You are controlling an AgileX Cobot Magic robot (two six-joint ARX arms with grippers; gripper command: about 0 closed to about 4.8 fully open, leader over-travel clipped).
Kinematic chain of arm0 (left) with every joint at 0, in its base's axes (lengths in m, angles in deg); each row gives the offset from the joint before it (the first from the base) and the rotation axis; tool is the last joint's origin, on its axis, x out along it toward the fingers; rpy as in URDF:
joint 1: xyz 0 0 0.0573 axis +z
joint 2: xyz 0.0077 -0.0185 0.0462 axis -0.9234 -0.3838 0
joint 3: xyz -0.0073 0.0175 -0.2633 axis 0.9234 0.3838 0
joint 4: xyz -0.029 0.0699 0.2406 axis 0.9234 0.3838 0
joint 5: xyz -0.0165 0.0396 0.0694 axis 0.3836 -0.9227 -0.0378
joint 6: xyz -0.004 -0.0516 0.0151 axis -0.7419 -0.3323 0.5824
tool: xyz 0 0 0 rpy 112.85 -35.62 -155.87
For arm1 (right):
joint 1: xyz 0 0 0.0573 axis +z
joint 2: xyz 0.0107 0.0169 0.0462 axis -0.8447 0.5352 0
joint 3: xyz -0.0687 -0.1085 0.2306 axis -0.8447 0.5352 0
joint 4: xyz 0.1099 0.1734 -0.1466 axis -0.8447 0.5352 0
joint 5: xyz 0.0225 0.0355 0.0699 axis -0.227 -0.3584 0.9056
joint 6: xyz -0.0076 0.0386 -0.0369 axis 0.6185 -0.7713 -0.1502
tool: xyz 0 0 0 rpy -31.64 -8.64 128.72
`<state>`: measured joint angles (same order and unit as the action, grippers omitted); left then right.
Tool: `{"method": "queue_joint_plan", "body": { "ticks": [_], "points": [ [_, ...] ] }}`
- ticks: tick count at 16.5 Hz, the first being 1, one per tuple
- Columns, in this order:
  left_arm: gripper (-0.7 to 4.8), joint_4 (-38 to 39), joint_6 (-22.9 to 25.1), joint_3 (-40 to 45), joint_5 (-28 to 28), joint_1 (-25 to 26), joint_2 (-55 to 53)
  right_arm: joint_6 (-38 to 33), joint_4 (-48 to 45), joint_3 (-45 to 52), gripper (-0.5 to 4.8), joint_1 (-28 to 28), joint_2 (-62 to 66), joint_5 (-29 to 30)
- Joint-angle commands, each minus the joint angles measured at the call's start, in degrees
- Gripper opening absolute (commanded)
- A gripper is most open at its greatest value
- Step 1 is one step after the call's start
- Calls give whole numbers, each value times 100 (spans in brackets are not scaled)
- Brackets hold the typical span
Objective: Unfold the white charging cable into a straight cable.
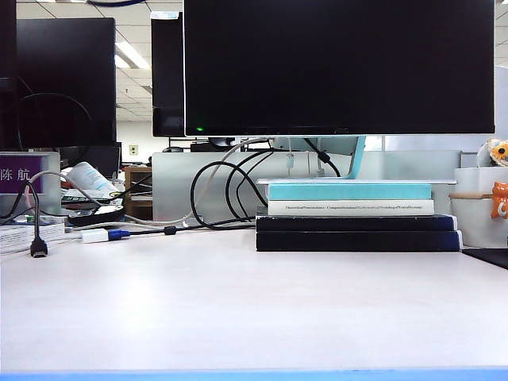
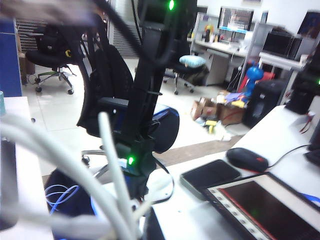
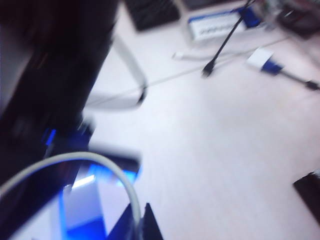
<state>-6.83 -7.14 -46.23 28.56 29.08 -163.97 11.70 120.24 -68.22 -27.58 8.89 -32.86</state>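
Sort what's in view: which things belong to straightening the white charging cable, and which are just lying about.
Job in hand: white charging cable, looped close to both wrist cameras; right gripper, shut on it above the table; left gripper, shut, itself not clearly in view.

Lying about: stack of books; monitor; black cables; white adapter with blue plug; phone; mouse.

Blurred white charging cable (image 3: 107, 165) arcing over pale table (image 3: 210, 150), right gripper's fingers (image 3: 150, 225) closed
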Motion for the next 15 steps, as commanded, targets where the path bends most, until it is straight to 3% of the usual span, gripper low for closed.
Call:
{"method": "queue_joint_plan", "body": {
  "ticks": [1, 3, 4, 5, 6, 9, 10, 11, 12, 15],
  "points": [
    [-5, -7, 136, -11, -925, -468, 24, -632, -710, -26, -6, -9, -13, -885],
    [-5, -33, 164, -11, -1781, -588, 24, -774, -688, -26, -6, -9, -13, -1467],
    [20, -168, 177, -11, -1838, -612, 24, -772, -715, -26, -6, -9, -13, -1567],
    [94, -227, 173, -11, -1847, -612, 24, -767, -730, -26, -6, -9, -13, -1602],
    [479, -326, 17, -11, -1985, -612, 24, -767, -785, -26, -6, -9, -13, -1718],
    [479, -321, -258, -11, -2389, -605, 26, -772, -992, -26, -6, -9, -13, -1742],
    [479, -140, -385, -11, -4592, -551, 44, -769, -1134, -28, -6, -7, -15, -2031],
    [479, 39, -328, -11, -5814, -457, 76, -767, -1134, -28, -6, -7, -17, -2402],
    [479, 127, -313, -11, -6494, -402, 107, -763, -1139, -28, -5, -7, -17, -2658],
    [479, 223, -254, -11, -6791, -157, 271, -719, -1226, -26, -6, -7, -15, -3174]
  ]
}}
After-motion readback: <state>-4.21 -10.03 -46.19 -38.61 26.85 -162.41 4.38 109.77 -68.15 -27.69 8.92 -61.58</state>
